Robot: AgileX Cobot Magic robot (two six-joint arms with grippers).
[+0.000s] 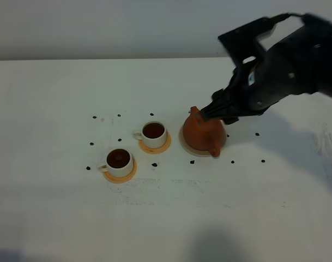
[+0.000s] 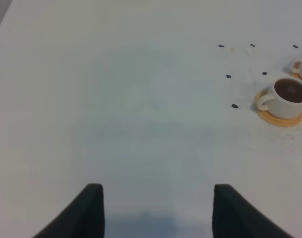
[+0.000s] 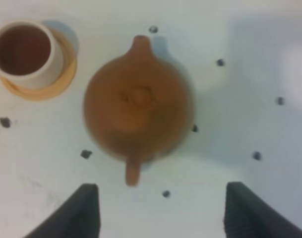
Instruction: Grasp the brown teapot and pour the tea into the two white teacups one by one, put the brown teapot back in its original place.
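The brown teapot [image 1: 201,134] sits upright on the pale cream saucer [image 1: 186,146], a little right of the middle of the white table [image 1: 56,98] in the high view. One projection points toward about five o'clock and the other toward eleven o'clock; which is spout and which is handle is hard to tell. The right gripper [image 1: 216,112] hovers just above the pot at its one o'clock side, its dark arm running off toward two o'clock. From the right wrist camera the two black fingers [image 3: 84,210] stand wide apart with the brown teapot [image 3: 138,111] lying between and beyond them, nothing pinched: the hand is released.

At about nine o'clock from the pot, just beside the saucer, stands the nearer white teacup [image 1: 154,134] on an orange coaster [image 1: 164,144], filled with dark tea. The second white teacup [image 1: 120,161] is at roughly eight o'clock, farther out, on its own orange coaster [image 1: 122,176], also full. Both cups keep apart from the pot and from each other.

Small black dots [image 1: 192,161] are scattered on the table around the cups and the saucer, several close to the saucer's rim.

The left gripper [image 2: 158,210] hangs over bare table, its dark fingers [image 2: 89,208] spread with nothing between them. In its view one full white teacup [image 2: 288,96] on its coaster lies far off toward the edge, with the rim of the other cup just showing.
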